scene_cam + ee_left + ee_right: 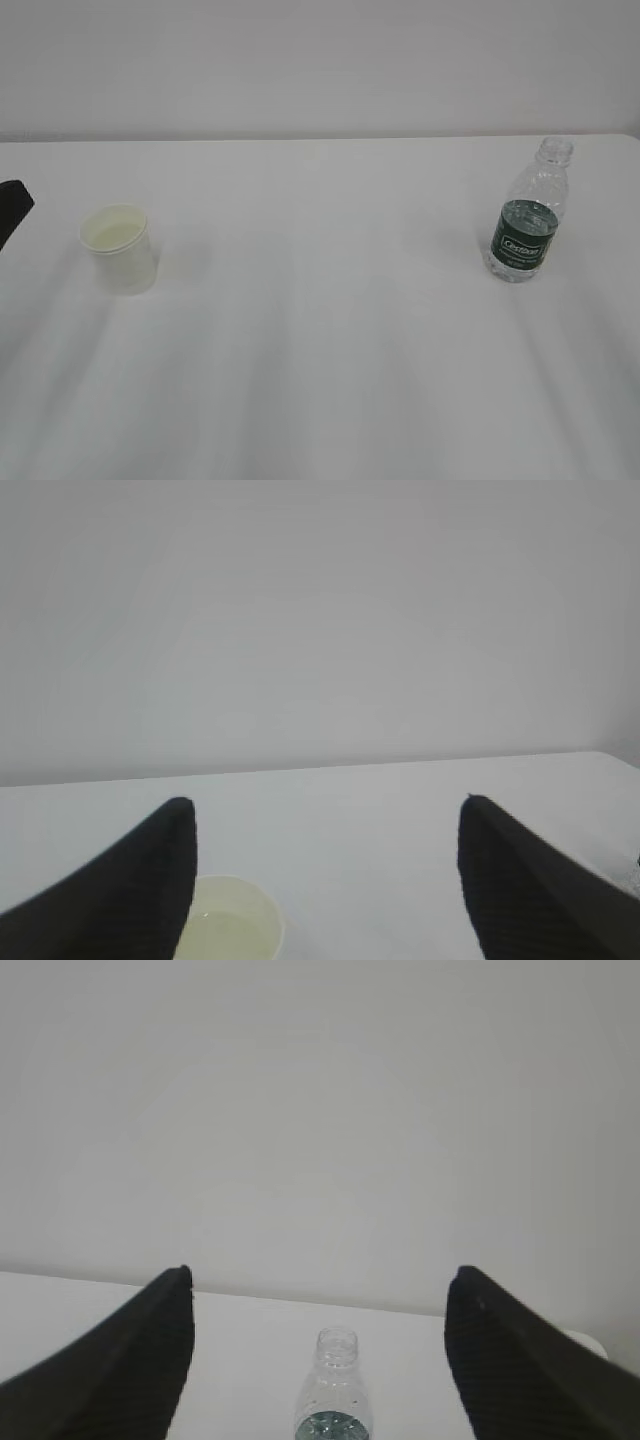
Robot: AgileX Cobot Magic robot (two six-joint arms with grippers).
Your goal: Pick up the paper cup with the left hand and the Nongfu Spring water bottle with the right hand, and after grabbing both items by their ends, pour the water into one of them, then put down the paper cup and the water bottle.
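A plain white tabletop (330,350) fills most of the exterior view, matte and evenly lit, with only faint soft shadows across it. Behind it rises a bare, pale grey-white wall (320,60), meeting the tabletop's far edge in a straight line. The tabletop's far right corner shows rounded.

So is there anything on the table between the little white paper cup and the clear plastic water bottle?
Nothing: in the exterior view, only bare white table separates the paper cup from the green-labelled bottle.
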